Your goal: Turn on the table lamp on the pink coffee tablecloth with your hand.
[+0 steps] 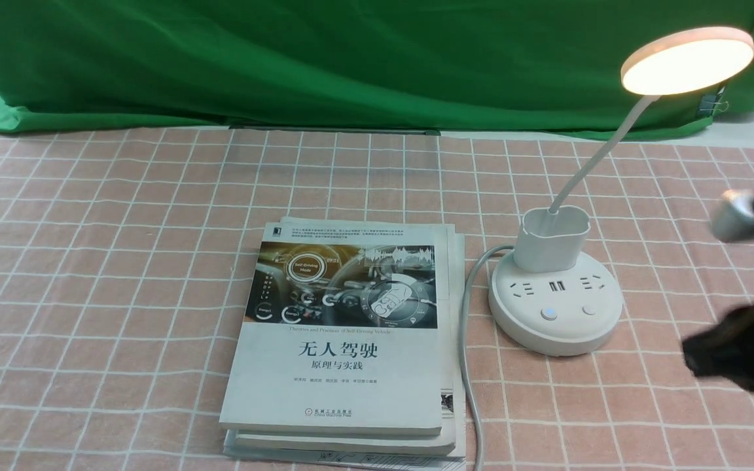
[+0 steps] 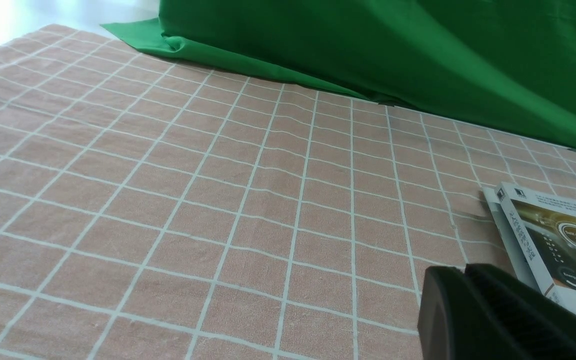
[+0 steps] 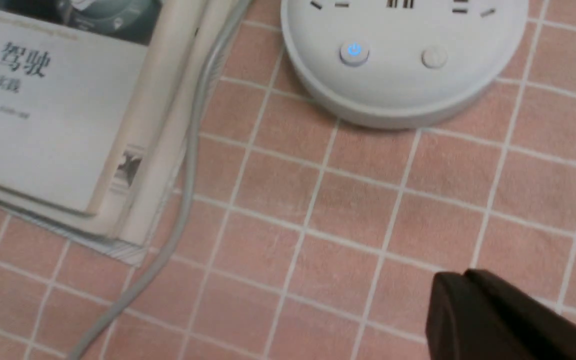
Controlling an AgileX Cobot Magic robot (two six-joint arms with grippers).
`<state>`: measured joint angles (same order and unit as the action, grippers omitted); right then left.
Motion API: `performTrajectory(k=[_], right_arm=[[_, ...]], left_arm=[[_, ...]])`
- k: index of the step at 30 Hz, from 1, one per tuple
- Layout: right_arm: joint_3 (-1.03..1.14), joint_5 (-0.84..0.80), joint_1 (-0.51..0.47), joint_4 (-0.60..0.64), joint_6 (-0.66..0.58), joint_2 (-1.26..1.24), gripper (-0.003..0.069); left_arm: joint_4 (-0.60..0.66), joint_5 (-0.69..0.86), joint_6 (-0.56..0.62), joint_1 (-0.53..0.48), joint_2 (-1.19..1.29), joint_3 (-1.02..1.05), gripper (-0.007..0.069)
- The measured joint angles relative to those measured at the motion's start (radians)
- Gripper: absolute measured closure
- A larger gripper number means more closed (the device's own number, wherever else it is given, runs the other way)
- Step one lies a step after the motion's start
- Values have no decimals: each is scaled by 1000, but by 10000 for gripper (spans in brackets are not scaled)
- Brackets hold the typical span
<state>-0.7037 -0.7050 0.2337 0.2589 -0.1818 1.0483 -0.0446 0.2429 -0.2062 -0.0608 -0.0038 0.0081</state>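
The white table lamp (image 1: 554,261) stands on the pink coffee tablecloth (image 1: 122,261) at the right. Its disc head (image 1: 688,60) glows warm white. Its round base (image 1: 555,307) shows a blue-lit button (image 1: 549,313) and a plain one (image 1: 588,310); the base also shows in the right wrist view (image 3: 403,65) with the lit button (image 3: 354,51). My right gripper (image 1: 694,353) is blurred, right of the base and apart from it; in its wrist view (image 3: 463,280) the jaws are shut and empty. My left gripper (image 2: 463,272) is shut and empty over the cloth.
A stack of books (image 1: 344,340) lies left of the lamp, its corner also in the left wrist view (image 2: 553,240). The grey cord (image 1: 465,340) runs between books and base to the front edge. A green backdrop cloth (image 1: 351,59) hangs behind.
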Motion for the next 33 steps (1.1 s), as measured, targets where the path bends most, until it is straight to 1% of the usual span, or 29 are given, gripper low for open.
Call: performTrajectory(k=[4,7,13,18,21,24,26,27,28,29,30,33], right_arm=[[53,-25,0,1,58,-136,624],[56,-26,0,1,78,-216,620],[58,-4,0,1,85,-316,604],[64,10,0,1,86,-335,593],[76,19,-13,1,86,-394,594],[137,110,-69,2,42,-502,630],[215,206,-121,2,-19,-598,632],[236,229,-125,2,-25,-608,632],[338,333,-165,1,-55,-697,632],[338,333,-165,1,-55,-697,632],[442,417,-191,0,-57,-783,632],[556,479,-203,0,-57,-877,632]], left_arm=[[0,0,0,0,0,0,606],[0,0,0,0,0,0,606],[0,0,0,0,0,0,606],[0,0,0,0,0,0,606],[0,0,-3,0,0,0,606],[0,0,-3,0,0,0,606],[0,0,0,0,0,0,606],[0,0,0,0,0,0,606],[0,0,0,0,0,0,606],[0,0,0,0,0,0,606],[0,0,0,0,0,0,606],[0,0,0,0,0,0,606]])
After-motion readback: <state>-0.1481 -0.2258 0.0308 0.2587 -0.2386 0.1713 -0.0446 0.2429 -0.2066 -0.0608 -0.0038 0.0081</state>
